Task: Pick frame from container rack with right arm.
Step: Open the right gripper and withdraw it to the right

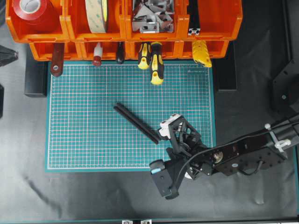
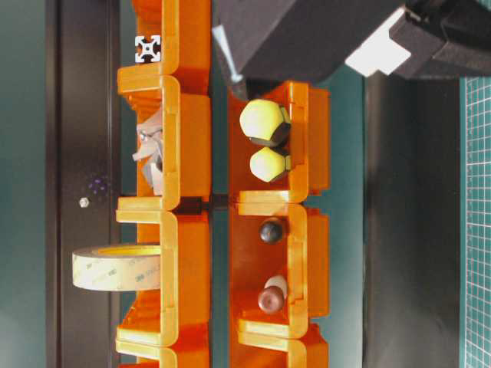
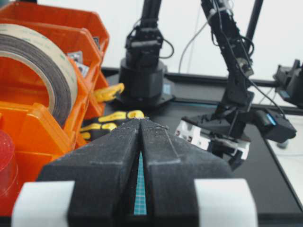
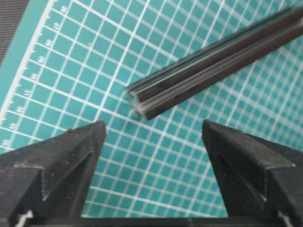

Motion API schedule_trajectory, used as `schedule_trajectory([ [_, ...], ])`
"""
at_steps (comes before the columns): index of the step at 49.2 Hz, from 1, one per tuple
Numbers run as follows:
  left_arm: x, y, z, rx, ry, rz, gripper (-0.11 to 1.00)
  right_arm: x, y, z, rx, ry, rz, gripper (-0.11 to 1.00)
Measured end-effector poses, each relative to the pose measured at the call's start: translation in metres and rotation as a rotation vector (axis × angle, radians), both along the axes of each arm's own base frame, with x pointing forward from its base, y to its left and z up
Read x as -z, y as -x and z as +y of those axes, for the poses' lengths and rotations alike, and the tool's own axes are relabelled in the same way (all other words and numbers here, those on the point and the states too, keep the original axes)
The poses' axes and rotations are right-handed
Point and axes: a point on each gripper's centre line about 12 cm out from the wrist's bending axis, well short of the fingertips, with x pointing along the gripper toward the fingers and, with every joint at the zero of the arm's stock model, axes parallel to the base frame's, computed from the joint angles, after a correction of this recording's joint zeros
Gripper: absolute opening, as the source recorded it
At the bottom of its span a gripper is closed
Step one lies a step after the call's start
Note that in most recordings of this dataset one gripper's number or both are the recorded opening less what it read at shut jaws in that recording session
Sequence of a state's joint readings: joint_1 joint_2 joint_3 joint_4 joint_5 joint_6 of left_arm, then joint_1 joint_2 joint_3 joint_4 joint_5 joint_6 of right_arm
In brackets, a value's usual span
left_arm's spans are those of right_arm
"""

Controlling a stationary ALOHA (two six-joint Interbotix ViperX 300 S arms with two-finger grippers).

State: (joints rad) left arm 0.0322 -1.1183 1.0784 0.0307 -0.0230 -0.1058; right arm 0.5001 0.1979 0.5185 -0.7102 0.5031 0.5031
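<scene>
The frame (image 1: pixel 137 122), a long black slotted bar, lies diagonally on the green mat (image 1: pixel 84 116), outside the container rack (image 1: pixel 125 33). My right gripper (image 1: pixel 174 135) hangs just past the bar's lower right end. In the right wrist view it (image 4: pixel 154 130) is open and empty, with the frame's silvery cut end (image 4: pixel 137 101) a little ahead of the gap between the fingers. A second black bar (image 1: pixel 194 18) lies in the rack's upper right bin; its cut end shows in the table-level view (image 2: pixel 147 48). My left gripper (image 3: pixel 142 120) is shut and empty beside the rack.
The orange bins hold red tape (image 1: pixel 32 11), a tape roll (image 1: pixel 98 14), metal brackets (image 1: pixel 152 16) and yellow-and-black screwdrivers (image 1: pixel 156 63) that jut over the mat's far edge. The right arm (image 1: pixel 243 151) stretches in from the right over the dark table.
</scene>
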Motion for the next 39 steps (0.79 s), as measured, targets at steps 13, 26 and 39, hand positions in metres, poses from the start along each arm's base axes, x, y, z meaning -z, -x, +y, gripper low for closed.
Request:
schedule_trajectory([
  [13,0.004,0.0,0.0,-0.001,0.003,0.029,0.01,-0.025,0.006,-0.011,0.238,-0.157,-0.092,0.79],
  [26,0.008,0.0,0.001,-0.004,0.005,0.069,0.01,-0.067,0.03,-0.03,0.415,-0.441,-0.268,0.79],
  [39,0.008,0.0,0.001,-0.004,0.006,0.072,0.01,-0.119,0.071,-0.053,0.416,-0.671,-0.452,0.79],
])
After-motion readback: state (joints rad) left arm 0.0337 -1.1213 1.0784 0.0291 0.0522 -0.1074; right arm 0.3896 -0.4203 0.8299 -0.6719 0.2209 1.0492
